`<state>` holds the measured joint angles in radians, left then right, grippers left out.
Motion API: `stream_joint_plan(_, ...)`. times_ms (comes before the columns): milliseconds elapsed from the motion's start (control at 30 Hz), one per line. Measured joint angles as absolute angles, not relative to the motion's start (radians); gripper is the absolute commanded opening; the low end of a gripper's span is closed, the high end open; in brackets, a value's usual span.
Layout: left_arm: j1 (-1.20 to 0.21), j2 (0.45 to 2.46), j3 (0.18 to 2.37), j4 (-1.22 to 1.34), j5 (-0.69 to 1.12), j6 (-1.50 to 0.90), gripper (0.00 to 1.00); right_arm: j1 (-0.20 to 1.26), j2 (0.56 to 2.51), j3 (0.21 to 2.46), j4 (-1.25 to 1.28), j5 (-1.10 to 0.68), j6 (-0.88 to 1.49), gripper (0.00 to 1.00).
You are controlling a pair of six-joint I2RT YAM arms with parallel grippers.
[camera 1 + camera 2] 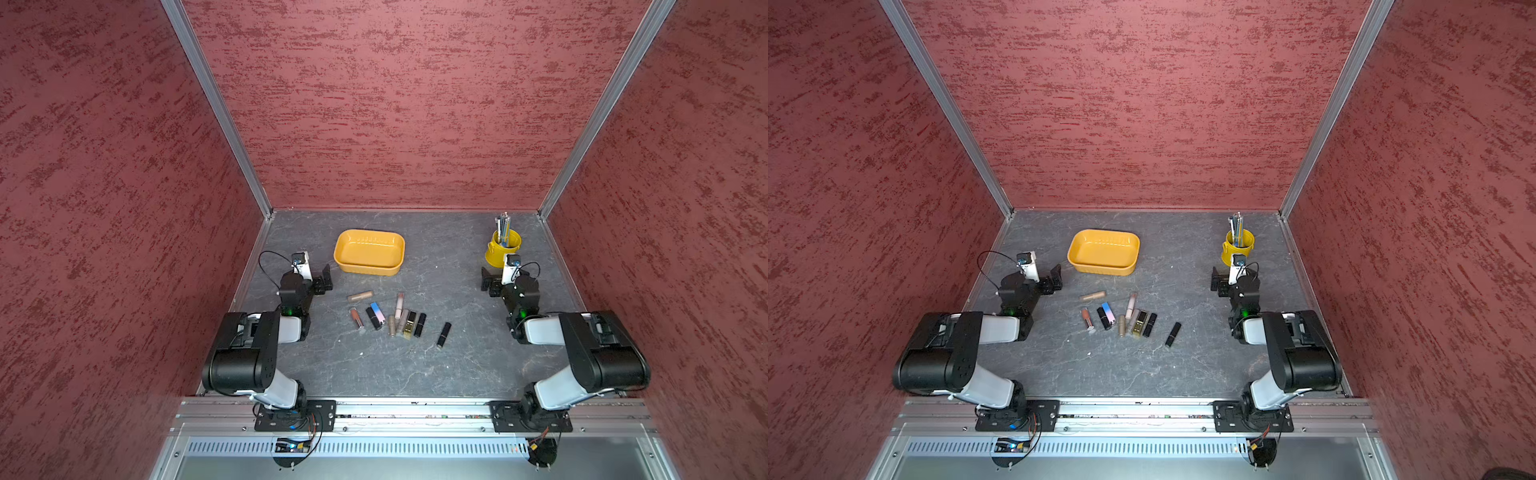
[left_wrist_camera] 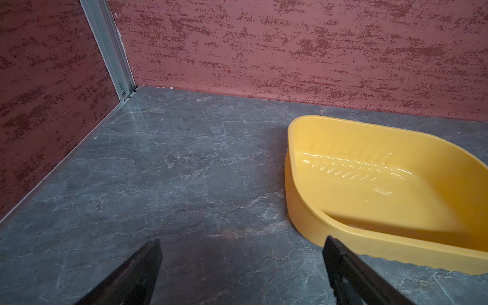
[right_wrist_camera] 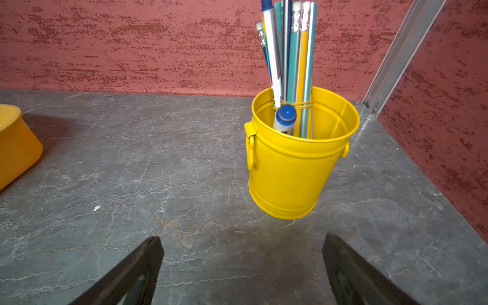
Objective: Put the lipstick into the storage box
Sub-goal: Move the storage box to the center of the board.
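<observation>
Pen cup (image 3: 293, 169) just beyond right gripper (image 3: 241, 239); storage box (image 1: 368, 268) well apart

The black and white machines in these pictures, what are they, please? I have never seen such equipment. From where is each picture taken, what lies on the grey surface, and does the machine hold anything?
They are two robot arms, a left arm and a right arm, fixed to a metal rail at the near edge of a grey table. Each ends in a gripper, which has two black fingers that pinch. The two wide pictures come from one camera above, looking down. The other two come from a small camera on each wrist, looking past the left gripper and the right gripper. On the table lie about ten lipsticks, a mustard-yellow storage box, which is empty, and a yellow pen cup with pens and pencils. Both grippers are open and hold nothing.
</observation>
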<state>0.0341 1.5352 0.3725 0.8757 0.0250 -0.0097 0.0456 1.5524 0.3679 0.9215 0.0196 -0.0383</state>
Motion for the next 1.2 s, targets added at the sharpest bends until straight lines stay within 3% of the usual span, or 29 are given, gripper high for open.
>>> stream_joint_plan(1200,0.047,1.535,0.373,0.876,0.048,-0.01,1.0,0.041,1.552,0.368,0.909,0.018,-0.038,0.99)
